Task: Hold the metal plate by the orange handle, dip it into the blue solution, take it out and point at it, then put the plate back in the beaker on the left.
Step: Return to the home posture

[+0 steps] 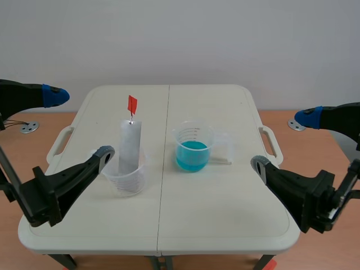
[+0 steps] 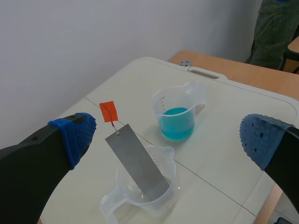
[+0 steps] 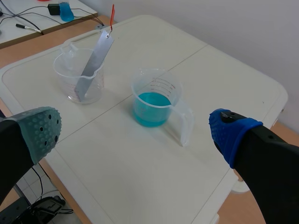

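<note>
Left pincer (image 2: 168,140) and right pincer (image 3: 135,133) both wide apart, metal plate (image 2: 138,161) aslant in beaker (image 2: 161,201) just ahead of the left.

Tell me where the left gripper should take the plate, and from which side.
Probably best by the orange handle, coming from above. The plate leans in the left beaker with its lower end inside the walls. The handle is its topmost part, on a thin wire, with nothing around it.

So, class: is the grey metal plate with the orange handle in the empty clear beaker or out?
In. The grey metal plate leans inside the empty clear plastic beaker, orange handle sticking up above its rim.
</note>
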Action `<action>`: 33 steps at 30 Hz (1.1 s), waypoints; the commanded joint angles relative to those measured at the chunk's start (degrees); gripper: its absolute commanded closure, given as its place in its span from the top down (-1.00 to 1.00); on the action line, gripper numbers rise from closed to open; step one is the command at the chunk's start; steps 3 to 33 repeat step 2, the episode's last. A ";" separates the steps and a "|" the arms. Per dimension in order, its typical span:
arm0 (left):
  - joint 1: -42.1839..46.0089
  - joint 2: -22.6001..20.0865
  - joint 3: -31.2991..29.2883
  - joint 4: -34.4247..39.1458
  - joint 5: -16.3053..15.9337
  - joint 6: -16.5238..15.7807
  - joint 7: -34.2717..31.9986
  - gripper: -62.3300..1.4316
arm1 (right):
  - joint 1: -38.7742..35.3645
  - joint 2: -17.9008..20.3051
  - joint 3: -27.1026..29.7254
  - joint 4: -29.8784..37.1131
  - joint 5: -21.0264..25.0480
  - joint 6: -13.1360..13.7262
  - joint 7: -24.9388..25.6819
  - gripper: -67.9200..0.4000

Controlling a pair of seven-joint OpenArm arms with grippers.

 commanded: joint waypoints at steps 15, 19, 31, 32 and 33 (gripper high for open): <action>0.00 0.11 -0.35 0.70 -0.44 0.28 -0.57 1.00 | 0.68 0.13 0.09 0.46 0.63 0.00 0.63 0.96; 0.00 0.11 -0.35 0.70 -0.44 0.28 -0.57 1.00 | 0.68 0.13 0.09 0.46 0.63 0.00 0.63 0.96; 0.00 0.11 -0.35 0.70 -0.44 0.28 -0.57 1.00 | 0.68 0.13 0.09 0.46 0.63 0.00 0.63 0.96; 0.00 0.11 -0.35 0.70 -0.44 0.28 -0.57 1.00 | 0.68 0.13 0.09 0.46 0.63 0.00 0.63 0.96; 0.00 0.11 -0.35 0.70 -0.44 0.28 -0.57 1.00 | 0.68 0.13 0.09 0.46 0.63 0.00 0.63 0.96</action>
